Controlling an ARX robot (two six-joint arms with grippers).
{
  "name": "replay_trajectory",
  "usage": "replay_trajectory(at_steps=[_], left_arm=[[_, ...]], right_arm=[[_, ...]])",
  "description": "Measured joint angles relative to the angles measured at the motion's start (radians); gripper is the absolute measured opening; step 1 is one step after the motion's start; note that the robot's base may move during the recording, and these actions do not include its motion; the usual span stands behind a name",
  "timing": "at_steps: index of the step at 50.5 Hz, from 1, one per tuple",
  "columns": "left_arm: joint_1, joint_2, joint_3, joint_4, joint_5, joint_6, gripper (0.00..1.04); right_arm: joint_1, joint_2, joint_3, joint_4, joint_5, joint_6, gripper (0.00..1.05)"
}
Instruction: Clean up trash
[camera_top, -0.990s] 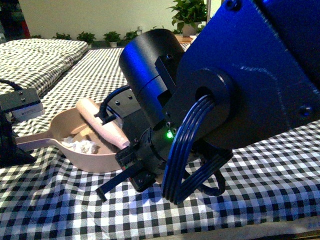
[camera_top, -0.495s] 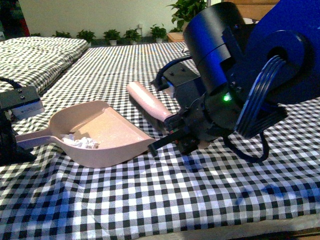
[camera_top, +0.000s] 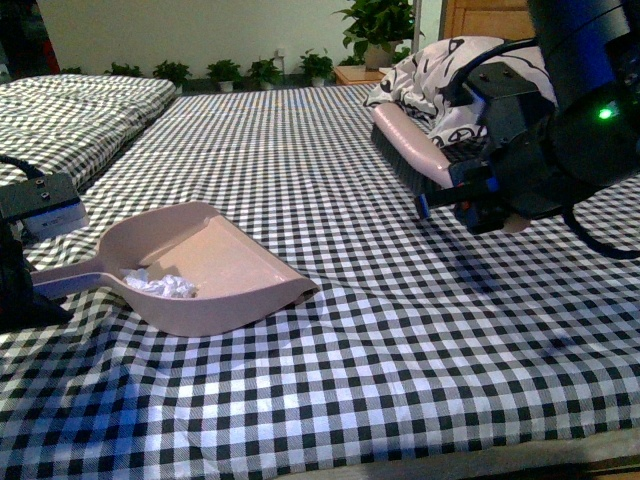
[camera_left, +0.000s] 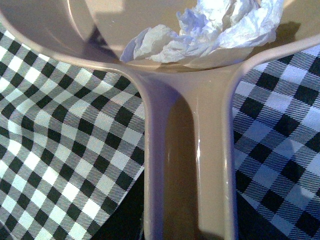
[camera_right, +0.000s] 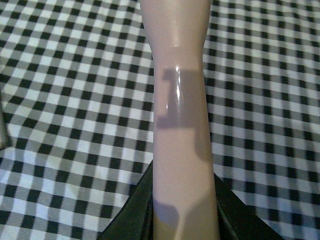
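The pink dustpan (camera_top: 205, 270) rests on the checked cloth at the left, its mouth open to the right. The trash (camera_top: 160, 286), a small crumpled white wad, lies inside it near the handle; it also shows in the left wrist view (camera_left: 210, 32). My left gripper (camera_top: 25, 285) is shut on the dustpan's handle (camera_left: 187, 165) at the left edge. My right gripper (camera_top: 462, 195) is shut on the pink brush (camera_top: 408, 148) and holds it in the air at the right, far from the dustpan. The brush handle (camera_right: 180, 115) runs down the middle of the right wrist view.
A black-and-white checked cloth (camera_top: 350, 350) covers the bed. A white pillow with black doodle prints (camera_top: 440, 70) lies at the back right behind the brush. A second checked bed (camera_top: 80, 105) stands at the back left. Potted plants (camera_top: 250, 72) line the far wall.
My right arm has swung away from the dustpan to the right and back, carrying the brush up off the cloth. The dustpan, the trash in it and my left gripper have stayed still.
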Motion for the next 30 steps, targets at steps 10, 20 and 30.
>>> replay_trajectory(at_steps=[10, 20, 30], left_arm=[[0.006, 0.0, -0.034, 0.186, 0.22, -0.146, 0.24], [-0.012, -0.008, -0.034, 0.24, 0.245, -0.28, 0.24], [-0.019, -0.018, -0.039, 0.355, 0.14, -0.357, 0.24]], right_arm=[[-0.04, -0.047, -0.055, 0.013, -0.023, 0.005, 0.2], [-0.066, -0.087, -0.083, 0.015, -0.041, 0.014, 0.2], [-0.1, -0.155, -0.098, 0.015, -0.04, 0.025, 0.2]])
